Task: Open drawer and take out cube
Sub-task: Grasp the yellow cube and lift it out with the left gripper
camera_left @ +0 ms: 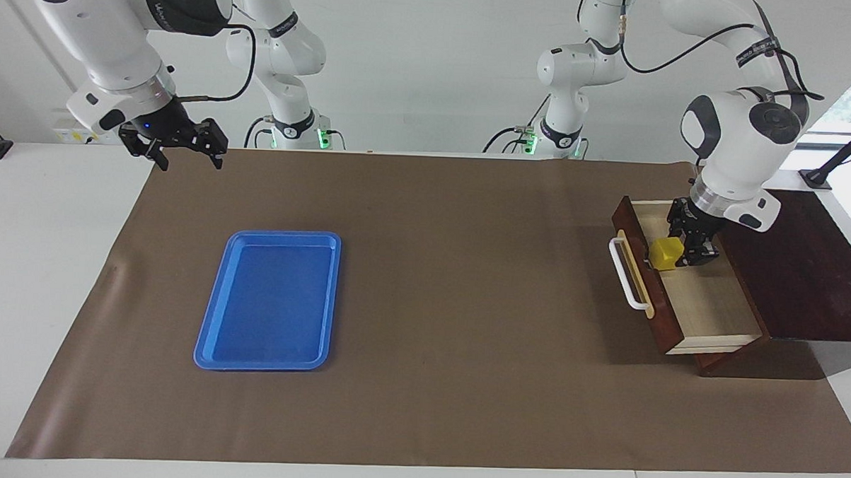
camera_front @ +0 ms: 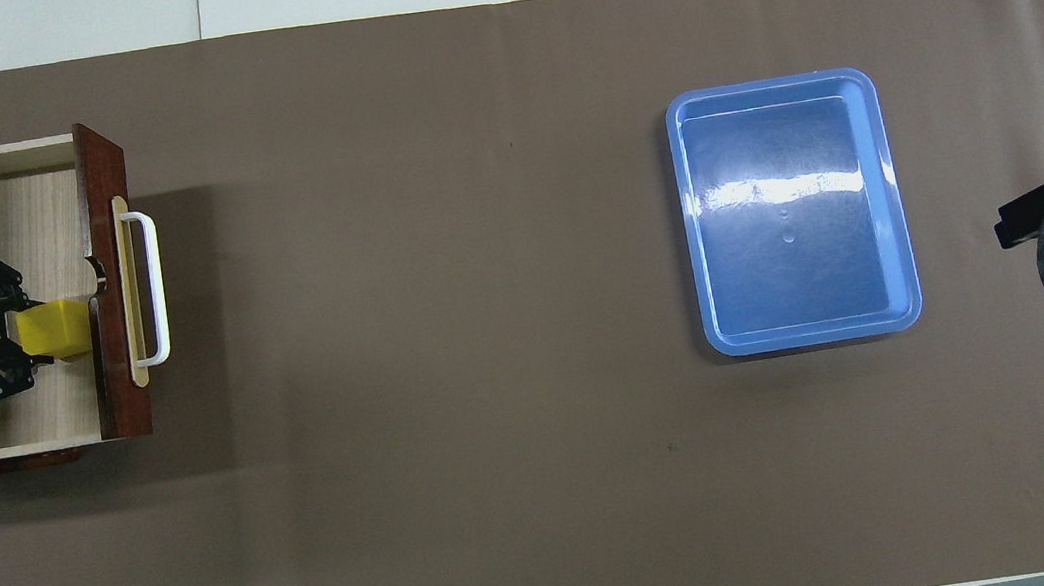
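Brown-matted surface, left-arm end: open drawer, left hand closed on yellow cube inside it, likely to snag front panel; right hand spread, waiting.

You can count two robot arms, and each one has one gripper, so that makes two: the left gripper and the right gripper. You have one drawer to look at, and it has one white handle. There is one yellow cube. You can also see one blue tray. One big brown mat covers the table. So that is two arms, two grippers, and one each of the other things.
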Controlling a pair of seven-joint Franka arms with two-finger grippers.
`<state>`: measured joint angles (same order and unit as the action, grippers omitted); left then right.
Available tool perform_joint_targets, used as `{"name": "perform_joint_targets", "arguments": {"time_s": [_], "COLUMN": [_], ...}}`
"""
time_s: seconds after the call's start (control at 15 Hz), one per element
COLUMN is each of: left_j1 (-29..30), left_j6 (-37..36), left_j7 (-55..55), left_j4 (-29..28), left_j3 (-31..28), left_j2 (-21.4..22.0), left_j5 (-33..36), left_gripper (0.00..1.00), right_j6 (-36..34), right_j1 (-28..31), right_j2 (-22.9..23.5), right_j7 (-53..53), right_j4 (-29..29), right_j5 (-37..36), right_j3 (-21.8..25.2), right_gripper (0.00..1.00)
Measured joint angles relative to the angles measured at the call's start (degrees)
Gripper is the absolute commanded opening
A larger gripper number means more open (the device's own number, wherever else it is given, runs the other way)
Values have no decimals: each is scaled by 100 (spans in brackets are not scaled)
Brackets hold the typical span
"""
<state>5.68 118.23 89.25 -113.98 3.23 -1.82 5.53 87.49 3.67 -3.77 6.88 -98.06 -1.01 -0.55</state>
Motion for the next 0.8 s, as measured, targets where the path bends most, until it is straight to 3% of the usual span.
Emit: {"name": "perform_joint_targets", "arguments": {"time_s": [0.2, 0.4, 0.53, 0.8], "left_j1": [-7, -112, -550, -1726], "left_j6": [-387, -1311, -1701, -1763], "left_j7": [0, -2, 133, 1732], "left_j4": [526, 1544, 1935, 2027], "left_j3": [30, 97, 118, 157], "left_j2": [-4, -103, -193, -338], "left_j5": [-190, -493, -534, -511], "left_gripper": [0, 0, 0, 0], "right_j6": [0, 0, 0, 0], "right_j1": [13, 104, 152, 204], "right_j2": [0, -1, -1, -1], "right_j7": [0, 0, -50, -927], "right_j4": [0, 0, 0, 0], "right_j5": [0, 0, 0, 0], "right_j3": [3, 9, 12, 16], "right_gripper": [100, 100, 100, 100]}}
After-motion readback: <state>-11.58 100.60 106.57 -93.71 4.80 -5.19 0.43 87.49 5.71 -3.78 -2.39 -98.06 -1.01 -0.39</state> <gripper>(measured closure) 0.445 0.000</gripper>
